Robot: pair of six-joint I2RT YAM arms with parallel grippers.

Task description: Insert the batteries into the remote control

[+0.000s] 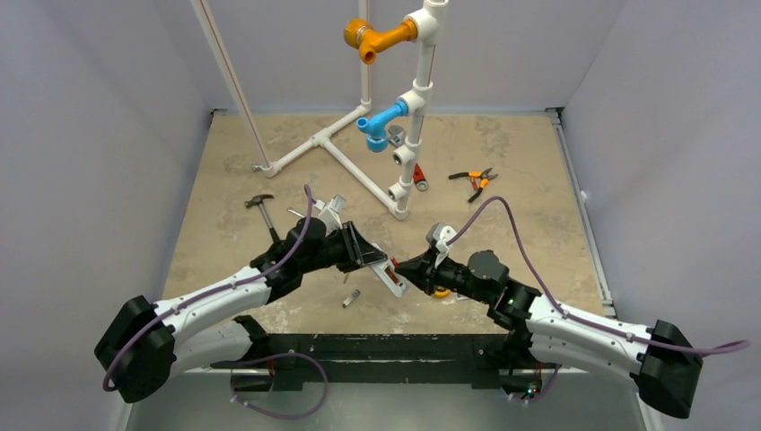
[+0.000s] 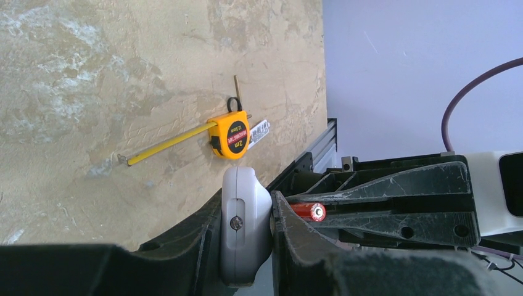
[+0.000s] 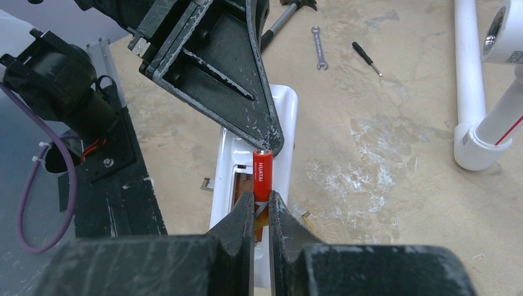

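- My left pincer (image 2: 247,197) clamps the remote (image 3: 284,117), near centre above the bench (image 3: 401,185).
- My right pincer (image 3: 260,213) grips a battery (image 3: 262,169) at the bay (image 3: 239,185); entering tilted, it could jam or slip free.

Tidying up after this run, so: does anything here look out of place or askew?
The orange tape measure lies with its yellow blade pulled out across the table, not retracted. Otherwise nothing stands out: the left fingers clamp the remote control, the right fingers pinch a red battery over it.
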